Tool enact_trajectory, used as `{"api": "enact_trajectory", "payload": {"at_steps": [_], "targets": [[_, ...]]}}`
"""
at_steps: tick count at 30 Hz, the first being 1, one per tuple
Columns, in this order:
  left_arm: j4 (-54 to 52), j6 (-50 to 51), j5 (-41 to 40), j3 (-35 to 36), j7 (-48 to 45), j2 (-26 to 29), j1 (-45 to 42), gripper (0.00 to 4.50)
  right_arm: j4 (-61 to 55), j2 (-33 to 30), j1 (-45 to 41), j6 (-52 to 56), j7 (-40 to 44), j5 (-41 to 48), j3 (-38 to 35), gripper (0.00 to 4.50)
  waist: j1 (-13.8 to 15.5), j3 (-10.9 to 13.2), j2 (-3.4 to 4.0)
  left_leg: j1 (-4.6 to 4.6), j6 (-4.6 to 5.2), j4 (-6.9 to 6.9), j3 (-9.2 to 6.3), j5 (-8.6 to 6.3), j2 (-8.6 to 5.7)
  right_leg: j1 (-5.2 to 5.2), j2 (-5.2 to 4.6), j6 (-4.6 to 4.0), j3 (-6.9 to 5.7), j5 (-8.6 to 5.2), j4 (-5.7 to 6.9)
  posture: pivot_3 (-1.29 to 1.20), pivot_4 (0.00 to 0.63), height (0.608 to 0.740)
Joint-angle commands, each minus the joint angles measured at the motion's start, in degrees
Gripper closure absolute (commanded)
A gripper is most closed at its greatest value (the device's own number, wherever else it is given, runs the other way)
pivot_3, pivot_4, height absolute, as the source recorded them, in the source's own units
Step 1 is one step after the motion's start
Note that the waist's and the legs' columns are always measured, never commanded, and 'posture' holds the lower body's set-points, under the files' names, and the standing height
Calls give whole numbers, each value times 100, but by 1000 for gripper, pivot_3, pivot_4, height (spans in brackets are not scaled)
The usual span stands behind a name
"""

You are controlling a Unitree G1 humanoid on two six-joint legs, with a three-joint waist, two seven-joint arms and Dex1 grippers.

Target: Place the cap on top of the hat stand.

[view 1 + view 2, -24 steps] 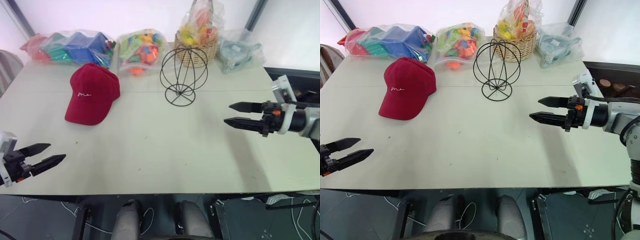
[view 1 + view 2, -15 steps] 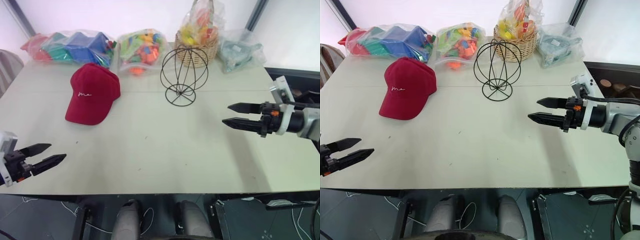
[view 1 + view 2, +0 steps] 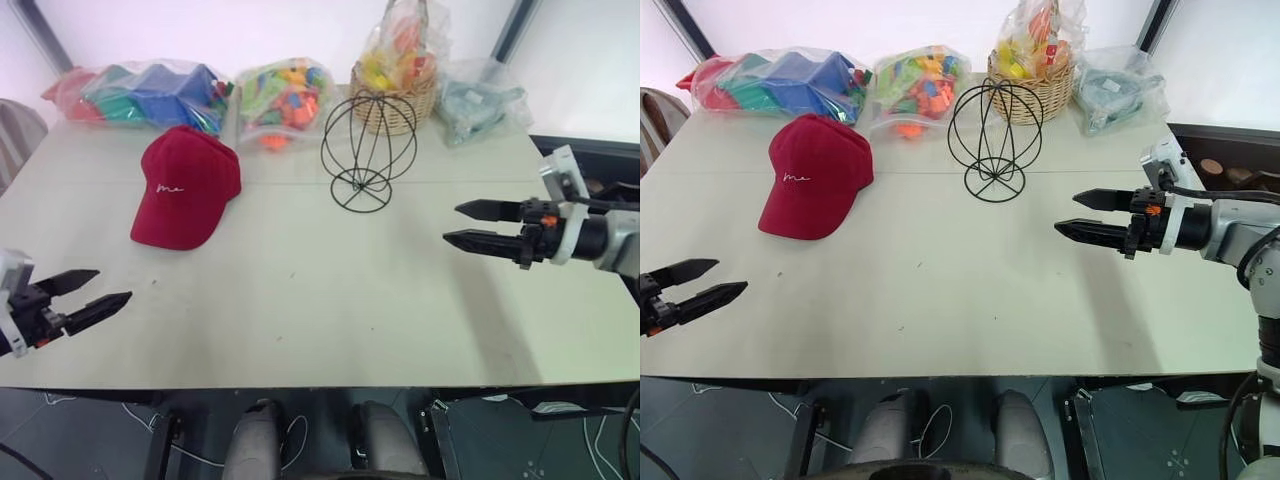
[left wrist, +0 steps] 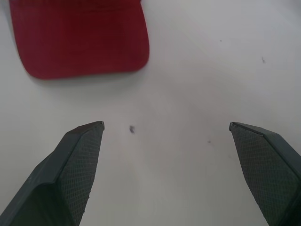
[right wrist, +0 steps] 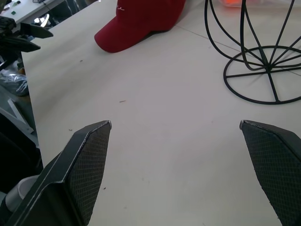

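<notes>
The dark red cap (image 3: 185, 187) lies flat on the table's left side, its brim toward the front edge and white script on its front. Right of it, near the table's middle back, stands the black wire hat stand (image 3: 367, 150), bare. My left gripper (image 3: 110, 287) hovers open over the front left corner, well short of the cap, whose brim (image 4: 80, 42) shows ahead of its empty fingers. My right gripper (image 3: 450, 224) is open and empty over the right side, pointing left, with the hat stand's base (image 5: 263, 75) and the cap (image 5: 138, 21) beyond it.
Along the back edge lie clear bags of coloured blocks (image 3: 150, 92) (image 3: 282, 100), a wicker basket (image 3: 398, 100) with bagged toys right behind the stand, and a bag of pale parts (image 3: 480, 100). The pale table (image 3: 320, 300) ends close below my left gripper.
My left gripper has drifted slightly up and away from the front edge. My right gripper has crept a little left. Cap and stand have not moved.
</notes>
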Motion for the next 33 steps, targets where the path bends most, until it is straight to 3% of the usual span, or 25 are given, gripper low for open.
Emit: {"api": "enact_trajectory", "payload": {"at_steps": [1,6,10,12,15,18,23,27,33], "targets": [[50,-261,145,-2,-20,-10,-55,33,-64,19,-90,-43,-29,28,-88,0,1,0,0,0,0,0,0,0,0,0,0,0,0,0,0,0,150,740],[163,-654,403,-105,47,-44,-134,33,-48,18,-87,-59,-37,25,-103,0,0,0,0,0,0,0,0,0,0,0,0,0,0,0,1,0,150,740],[790,-2673,1804,-460,294,85,-94,33,24,-21,-123,-86,-10,-3,-109,0,3,0,0,0,0,0,0,0,0,0,1,0,0,0,0,0,150,740],[1505,-4321,2681,-777,425,255,-76,33,65,2,-170,-103,-3,-14,-80,0,-2,0,0,1,0,0,3,0,0,-2,1,0,0,0,0,0,150,740],[2431,-5939,3348,-1192,584,445,-302,33,100,65,-225,-119,6,-20,-33,0,2,-1,1,1,0,-1,4,0,1,-3,1,-1,0,0,0,0,150,740],[3689,-7741,4360,-1770,1534,587,-1143,33,19,177,-248,-72,4,33,46,0,24,-1,-1,0,0,-1,4,0,1,-2,-3,-2,-1,0,1,0,150,740],[5152,-9303,5953,-2560,3489,688,-2480,33,-304,347,-188,220,-144,367,-109,0,41,-3,-2,-4,0,5,10,0,-5,0,-12,2,-2,4,1,0,150,740],[5775,-9735,7089,-3202,5029,870,-3036,33,-750,507,-71,639,-411,903,-355,0,-2,-3,-2,-4,1,3,12,0,-5,-2,-11,5,-2,5,3,0,150,740],[6243,-9604,8896,-4576,7335,1046,-3907,33,-1442,570,422,1074,-837,1578,-758,0,34,-3,-4,-3,1,5,8,0,-2,-1,-5,8,-3,7,10,0,150,740]]}}
